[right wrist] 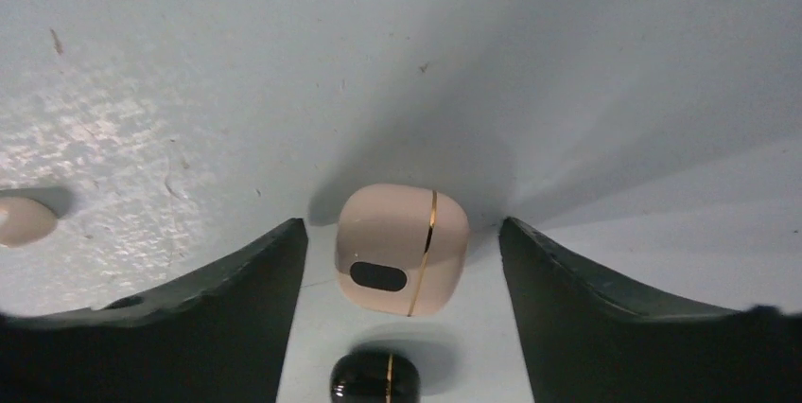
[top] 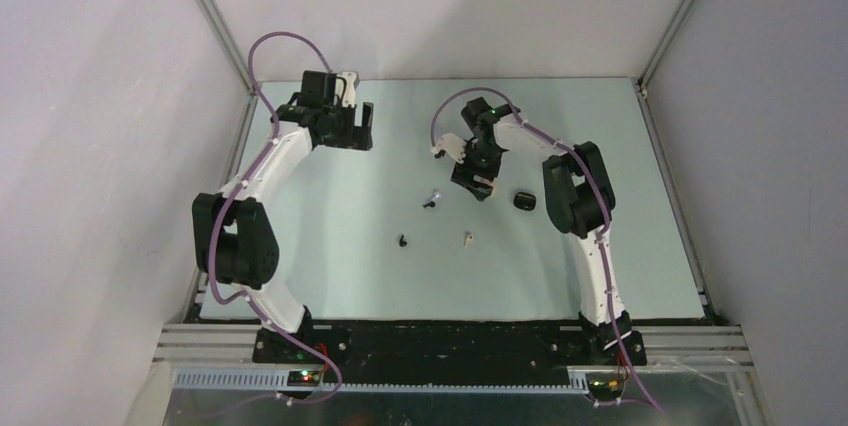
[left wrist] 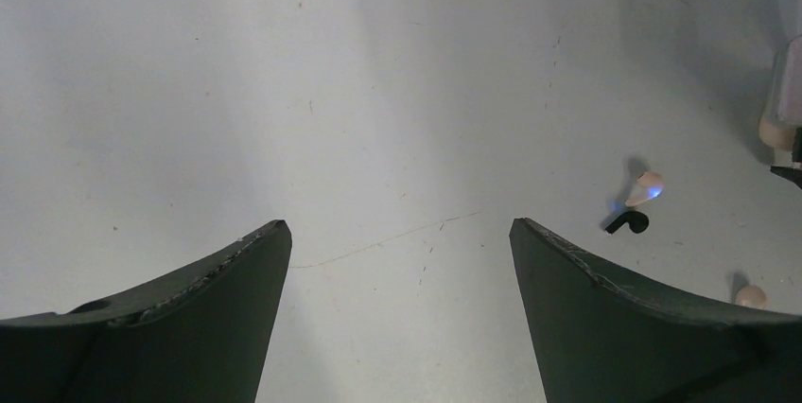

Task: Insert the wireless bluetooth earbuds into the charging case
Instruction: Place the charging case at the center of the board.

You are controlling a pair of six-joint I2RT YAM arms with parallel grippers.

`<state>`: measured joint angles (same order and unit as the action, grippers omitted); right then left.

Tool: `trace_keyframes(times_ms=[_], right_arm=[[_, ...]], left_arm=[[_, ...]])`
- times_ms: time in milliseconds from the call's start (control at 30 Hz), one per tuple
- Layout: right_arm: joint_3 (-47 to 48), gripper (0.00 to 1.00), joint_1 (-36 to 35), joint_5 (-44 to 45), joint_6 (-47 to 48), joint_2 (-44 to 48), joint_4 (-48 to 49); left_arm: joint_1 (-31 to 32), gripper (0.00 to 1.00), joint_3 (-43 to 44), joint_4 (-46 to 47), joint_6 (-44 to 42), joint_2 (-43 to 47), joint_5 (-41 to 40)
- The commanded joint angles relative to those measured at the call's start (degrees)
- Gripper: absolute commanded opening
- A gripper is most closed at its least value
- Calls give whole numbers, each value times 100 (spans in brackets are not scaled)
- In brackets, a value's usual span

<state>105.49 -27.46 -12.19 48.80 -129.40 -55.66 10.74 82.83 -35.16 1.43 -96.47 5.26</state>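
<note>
A cream charging case (right wrist: 402, 250) with a gold seam lies between my right gripper's (right wrist: 402, 223) fingers, with a gap on each side; the jaws stand open and hold nothing. A black charging case (right wrist: 375, 379) lies just nearer the camera, also seen to the right of that gripper (top: 478, 186) as the black case (top: 525, 200). Loose earbuds lie mid-table: a black one (top: 403, 241), a cream one (top: 467, 239), and a cream bud (left wrist: 646, 187) glowing blue beside a black bud (left wrist: 628, 222). My left gripper (left wrist: 398, 224) hangs open over bare table at the back left (top: 355, 141).
The lone cream bud (left wrist: 750, 295) shows by the left gripper's right finger, and at the left edge of the right wrist view. The pale table (top: 330, 266) is walled by white panels with metal frame posts.
</note>
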Motion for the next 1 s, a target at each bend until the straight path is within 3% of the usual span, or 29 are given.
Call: trace_keyframes(times_ms=[0,67,133,300,533,767,967], right_arm=[[-102,87,114,65,122,169,88],[55,96,174,-141,-128,254,37],[128,99,249,-410,-346,387,-4],[-108,99,359,-664,-776,737,135],[-703,96,597,-873,-2171,1026,634],[-1113,84,577,-449,-1794,1222,1078],[-1526,80,517,-301,-1113,1349,1600]], left_arm=[[-2,93,5,-1,-126,75,145],[-2,94,36,-20,-126,72,157],[2,94,51,-50,-126,69,195],[-2,94,94,-104,-126,43,287],[-72,95,146,-144,-104,-10,343],[-115,95,192,-173,-62,-65,427],[-217,95,319,-317,12,-190,550]])
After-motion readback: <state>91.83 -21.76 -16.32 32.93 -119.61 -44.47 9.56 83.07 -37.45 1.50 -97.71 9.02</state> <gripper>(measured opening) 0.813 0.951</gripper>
